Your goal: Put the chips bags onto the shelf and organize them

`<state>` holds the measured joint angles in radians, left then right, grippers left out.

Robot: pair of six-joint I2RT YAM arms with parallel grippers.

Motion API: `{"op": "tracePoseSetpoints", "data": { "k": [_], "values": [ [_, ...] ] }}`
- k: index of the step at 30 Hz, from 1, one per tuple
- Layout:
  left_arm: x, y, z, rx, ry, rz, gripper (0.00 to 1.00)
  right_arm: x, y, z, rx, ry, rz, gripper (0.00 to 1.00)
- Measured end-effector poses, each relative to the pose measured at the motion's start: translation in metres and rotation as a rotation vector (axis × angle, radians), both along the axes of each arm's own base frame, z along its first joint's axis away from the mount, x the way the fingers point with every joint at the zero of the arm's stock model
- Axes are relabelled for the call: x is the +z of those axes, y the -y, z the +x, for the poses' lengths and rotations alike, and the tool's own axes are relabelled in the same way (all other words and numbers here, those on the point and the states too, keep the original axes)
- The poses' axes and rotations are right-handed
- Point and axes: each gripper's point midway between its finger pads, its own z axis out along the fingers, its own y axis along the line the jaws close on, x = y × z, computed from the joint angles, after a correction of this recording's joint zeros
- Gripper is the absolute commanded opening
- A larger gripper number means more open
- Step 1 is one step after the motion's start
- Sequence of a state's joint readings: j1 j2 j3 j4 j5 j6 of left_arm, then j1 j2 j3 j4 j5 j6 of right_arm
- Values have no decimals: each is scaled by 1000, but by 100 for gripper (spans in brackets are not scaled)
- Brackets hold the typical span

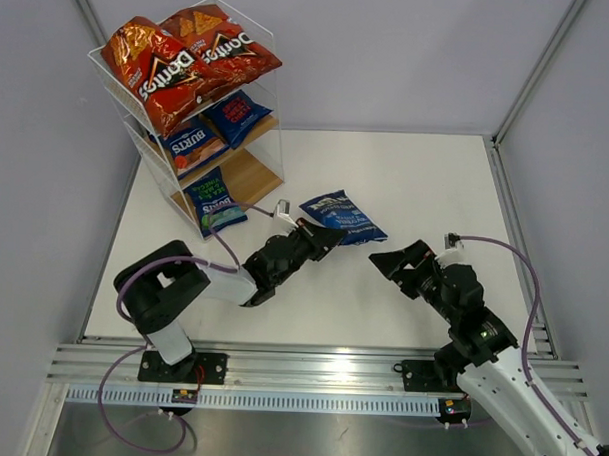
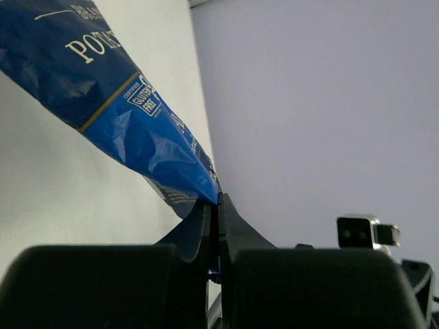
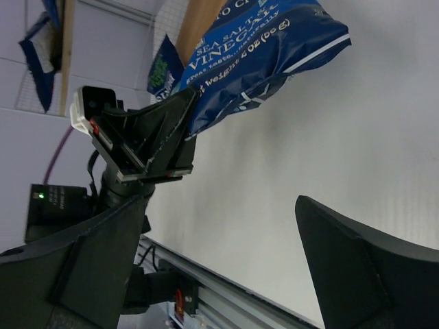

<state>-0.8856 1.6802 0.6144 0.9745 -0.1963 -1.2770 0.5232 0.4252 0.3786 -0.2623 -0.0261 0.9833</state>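
The shelf stands at the far left of the table. Two red Doritos chips bags lie on its top tier. Two dark blue bags lie on the middle tier, and another blue bag sits at the front of the bottom tier. A blue Kettle bag is held above the table right of the shelf. My left gripper is shut on its near corner. To the right of that bag my right gripper stands open, holding nothing.
A metal rail runs along the table's near edge, with both arm bases bolted to it. Grey walls close in the back and both sides. The right wrist view shows the shelf's wooden board behind the held bag.
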Motion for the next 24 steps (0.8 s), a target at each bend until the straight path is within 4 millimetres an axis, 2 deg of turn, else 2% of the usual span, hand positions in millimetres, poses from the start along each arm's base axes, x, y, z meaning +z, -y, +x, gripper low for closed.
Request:
{"op": "tracePoseSetpoints", "data": {
  "k": [3,6,8,10,13,15,21,24],
  "values": [
    [16,-4,-10,-12,88,-40,0,15,-4,2,-11,14,85,100],
    [14,-8,-19,-23,145,-19,0,27,-10,4,-25,1,210,100],
    [7,-10,-26,-37,166,14,0,27,-15,7,-35,-20,294,99],
    [2,-8,-32,-57,195,53,0,18,-18,9,-46,-67,349,100],
    [10,-3,-45,-91,264,92,0,12,-23,13,-60,-130,407,99],
    [27,-2,-55,-112,338,103,0,15,-25,15,-69,-147,461,100],
    [101,-9,-81,-110,584,58,0,21,-29,17,-77,-208,590,99],
    [120,-12,-90,-105,661,58,0,29,-34,20,-60,-209,640,99]
  ]
}}
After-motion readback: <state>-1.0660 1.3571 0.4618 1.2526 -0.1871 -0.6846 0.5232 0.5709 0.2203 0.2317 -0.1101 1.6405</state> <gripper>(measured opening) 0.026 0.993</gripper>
